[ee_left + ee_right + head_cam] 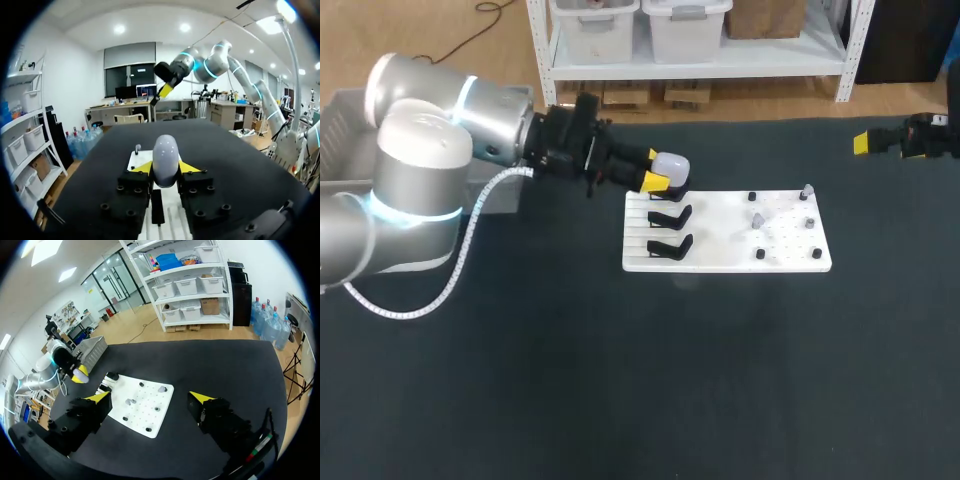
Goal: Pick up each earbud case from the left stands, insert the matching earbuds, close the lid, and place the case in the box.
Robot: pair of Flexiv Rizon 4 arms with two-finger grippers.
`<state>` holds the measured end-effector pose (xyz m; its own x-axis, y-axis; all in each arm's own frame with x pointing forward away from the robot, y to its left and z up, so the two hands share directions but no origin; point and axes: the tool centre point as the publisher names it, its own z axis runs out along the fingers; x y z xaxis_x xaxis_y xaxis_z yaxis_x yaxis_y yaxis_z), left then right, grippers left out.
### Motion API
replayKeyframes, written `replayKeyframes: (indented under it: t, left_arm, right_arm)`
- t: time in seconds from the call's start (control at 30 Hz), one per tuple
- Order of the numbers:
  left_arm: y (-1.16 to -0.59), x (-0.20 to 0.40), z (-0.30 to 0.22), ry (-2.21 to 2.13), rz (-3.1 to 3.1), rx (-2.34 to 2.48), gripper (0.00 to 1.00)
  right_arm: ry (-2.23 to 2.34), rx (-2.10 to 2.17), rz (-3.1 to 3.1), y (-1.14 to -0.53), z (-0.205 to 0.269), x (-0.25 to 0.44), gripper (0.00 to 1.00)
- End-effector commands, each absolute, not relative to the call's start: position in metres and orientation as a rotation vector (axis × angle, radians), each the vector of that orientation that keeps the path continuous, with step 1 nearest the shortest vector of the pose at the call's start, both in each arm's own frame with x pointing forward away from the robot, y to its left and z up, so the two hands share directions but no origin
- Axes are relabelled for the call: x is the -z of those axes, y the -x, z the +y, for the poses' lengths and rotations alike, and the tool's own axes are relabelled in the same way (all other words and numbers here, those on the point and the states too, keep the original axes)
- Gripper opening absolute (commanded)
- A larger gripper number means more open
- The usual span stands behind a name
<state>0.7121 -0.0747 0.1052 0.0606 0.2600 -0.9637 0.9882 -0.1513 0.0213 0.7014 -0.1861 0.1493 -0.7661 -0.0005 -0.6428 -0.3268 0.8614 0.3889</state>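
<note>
My left gripper (pixel 663 172) is pinching the earbud case (pixel 165 159), one yellow tip pressed to each of its flanks, so the case sits squarely between the fingers and juts out ahead of them. In the left wrist view the case is a smooth, pale grey-white shell, egg-shaped, taller than it is wide, with a soft sheen along its rounded crown. It reads as one shut form, and I cannot make out a lid seam or hinge. Directly under the gripper lies the near end of the white board (pixel 790 255), with a dark strip running back beneath the fingers. I cannot tell whether the case touches the stand below it or hangs just clear. In the head view three black stands (pixel 670 215) sit on the board just beside and below the gripper, one after the other. Farther out ahead of the fingers, small grey earbuds (pixel 757 220) and dark pegs (pixel 806 190) dot the far half of the board. The grey box (pixel 340 130) is behind the gripper, back past the arm's elbow. My right gripper (pixel 150 397) has its fingers spread wide with nothing between them. It hangs well apart from the board, which lies ahead of it on the black table (pixel 620 380).
</note>
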Motion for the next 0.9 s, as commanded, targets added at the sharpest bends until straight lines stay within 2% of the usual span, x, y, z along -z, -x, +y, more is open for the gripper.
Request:
replayKeyframes:
  t: [0.03, 0.9]
  left_arm:
    - [-0.693, -0.112, -0.068, -1.466, 1.292, 1.135, 0.00]
    - [-0.684, -0.125, -0.069, -1.390, 1.266, 1.211, 0.00]
  right_arm:
    - [0.235, -0.643, 2.372, -0.701, -0.186, -0.150, 1.00]
    - [0.235, -0.643, 2.372, -0.701, -0.186, -0.150, 1.00]
